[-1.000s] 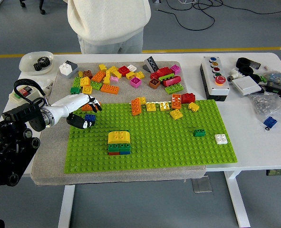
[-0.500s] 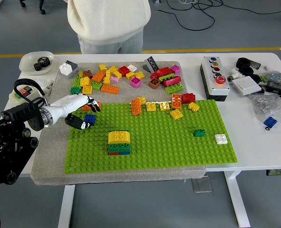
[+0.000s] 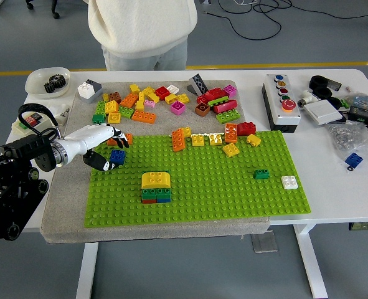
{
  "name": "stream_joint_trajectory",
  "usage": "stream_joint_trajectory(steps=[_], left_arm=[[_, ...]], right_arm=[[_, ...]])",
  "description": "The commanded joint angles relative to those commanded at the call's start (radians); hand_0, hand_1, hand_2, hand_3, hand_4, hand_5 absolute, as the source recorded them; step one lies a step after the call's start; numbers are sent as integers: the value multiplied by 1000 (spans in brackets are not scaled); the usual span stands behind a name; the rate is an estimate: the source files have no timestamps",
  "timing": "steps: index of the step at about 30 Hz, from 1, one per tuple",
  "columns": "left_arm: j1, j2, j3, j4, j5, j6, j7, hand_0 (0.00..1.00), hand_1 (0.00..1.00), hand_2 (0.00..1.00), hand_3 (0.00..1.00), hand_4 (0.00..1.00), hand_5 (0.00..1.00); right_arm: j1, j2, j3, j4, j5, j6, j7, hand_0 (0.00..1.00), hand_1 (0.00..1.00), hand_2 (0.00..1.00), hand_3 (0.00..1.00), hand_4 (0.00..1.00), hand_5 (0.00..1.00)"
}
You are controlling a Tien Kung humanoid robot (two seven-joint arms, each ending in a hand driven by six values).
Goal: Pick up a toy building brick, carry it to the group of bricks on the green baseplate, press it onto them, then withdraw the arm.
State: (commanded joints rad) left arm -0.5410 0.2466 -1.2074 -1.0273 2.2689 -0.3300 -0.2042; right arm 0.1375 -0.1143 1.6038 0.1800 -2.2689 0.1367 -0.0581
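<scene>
My left hand (image 3: 113,152), white with black fingertips, reaches in from the left over the far-left corner of the green baseplate (image 3: 233,193). Its fingers are spread loosely, thumb low and the others above. A blue brick (image 3: 117,156) sits on the plate between them, and no grip on it shows. The brick group (image 3: 155,187), a yellow brick on top of green, blue and red ones, stands on the plate to the right and nearer me. A loose brick pile (image 3: 165,99) lies on the mat beyond the plate.
A row of orange, yellow and red bricks (image 3: 215,137) lines the plate's far edge; a green brick (image 3: 261,174) and a white brick (image 3: 289,182) sit at its right. A button box (image 3: 281,99) and clutter fill the right. A person (image 3: 143,31) stands at the far side.
My left arm has barely moved. The blue brick has stayed where it was on the plate.
</scene>
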Motion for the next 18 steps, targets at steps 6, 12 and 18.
stream_joint_trajectory(steps=[6,12,18], left_arm=[[-1,0,5,13,0,12,-2,998,800,695,679,789,54],[-2,-1,8,23,0,23,-4,998,800,695,670,782,42],[-2,-3,9,33,0,36,-7,998,795,688,654,764,29]], right_arm=[[-1,1,-2,0,0,0,1,747,649,725,633,895,478],[-1,2,-3,0,0,1,1,748,649,725,632,895,478],[-2,2,-5,0,0,0,2,748,649,725,633,895,478]])
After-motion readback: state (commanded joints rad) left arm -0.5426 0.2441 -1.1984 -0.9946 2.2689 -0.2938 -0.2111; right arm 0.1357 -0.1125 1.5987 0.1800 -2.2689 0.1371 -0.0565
